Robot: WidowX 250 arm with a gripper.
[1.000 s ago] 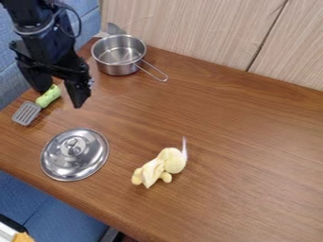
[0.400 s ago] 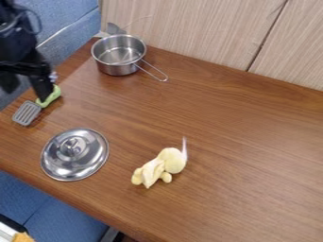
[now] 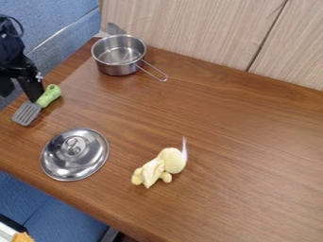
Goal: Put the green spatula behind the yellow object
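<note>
Pincer (image 3: 20,89) fingers spread with nothing between them, it hangs at the worktop's (image 3: 240,137) left edge from where I'm standing, one finger close by the handle of the green spatula (image 3: 49,95). Can't say from here whether they touch. The spatula lies flat, its slotted grey head near the metal lid (image 3: 74,155), well apart from the yellow toy (image 3: 163,165). So I'd call this lining up for the grasp, placing not begun. Next it wants to get the pincer astride that green handle, close, lift, then carry over the lid to the toy's far side, towards the wall, I reckon.
</note>
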